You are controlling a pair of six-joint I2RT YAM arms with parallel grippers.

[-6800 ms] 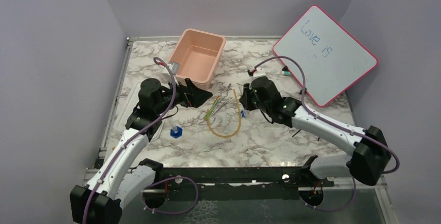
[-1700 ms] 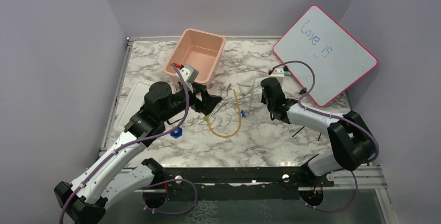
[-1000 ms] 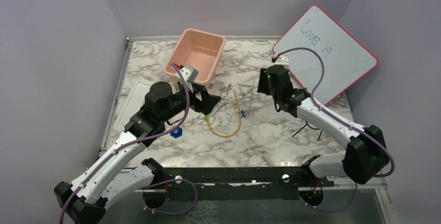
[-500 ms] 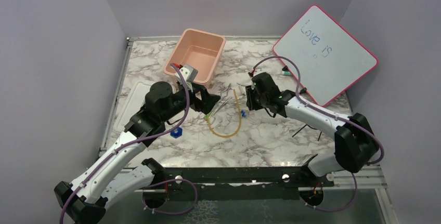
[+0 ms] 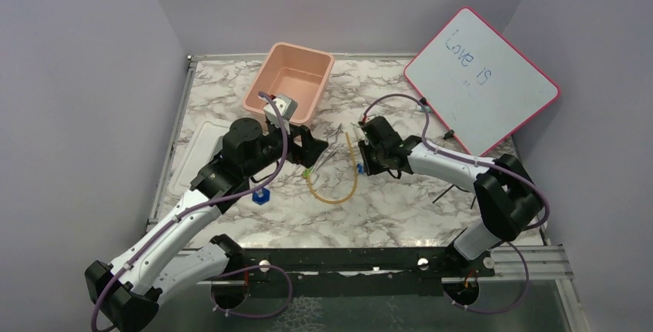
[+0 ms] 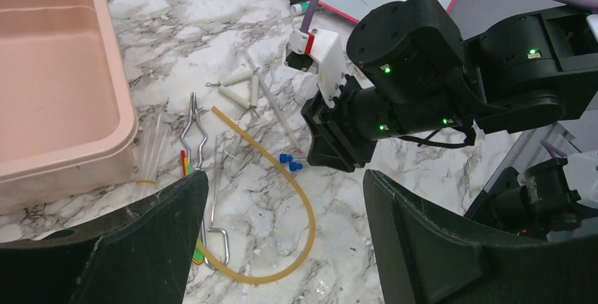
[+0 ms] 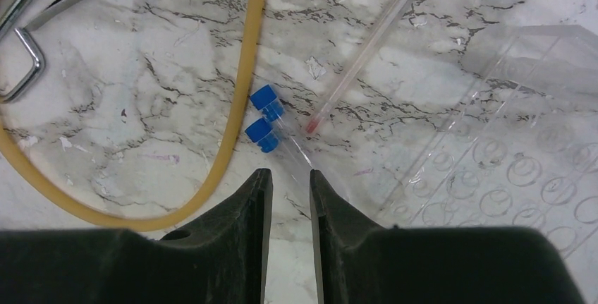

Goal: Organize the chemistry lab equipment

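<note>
The amber tube (image 5: 339, 186) lies in a U at the table's middle; it also shows in the left wrist view (image 6: 304, 205) and the right wrist view (image 7: 233, 142). Metal tongs (image 6: 194, 135) and the green-handled tool (image 6: 198, 255) lie left of it. Two clear tubes with blue caps (image 7: 262, 115) lie right of it. My right gripper (image 7: 289, 175) hangs low just over them, jaws a narrow gap apart with marble showing between, holding nothing. My left gripper (image 6: 285, 175) is wide open and empty above the amber tube. A blue piece (image 5: 262, 196) lies near left.
A pink tub (image 5: 291, 85) stands at the back. A red-framed whiteboard (image 5: 481, 78) leans at the back right. A white lid (image 5: 196, 155) lies at the left. A clear plastic rack (image 7: 522, 170) and a thin glass rod (image 7: 374, 43) lie beside my right gripper. A black wire piece (image 5: 454, 189) lies right.
My right gripper swung out to the back right, then came back down to the blue-capped tubes. My left gripper moved in over the amber tube and has held there.
</note>
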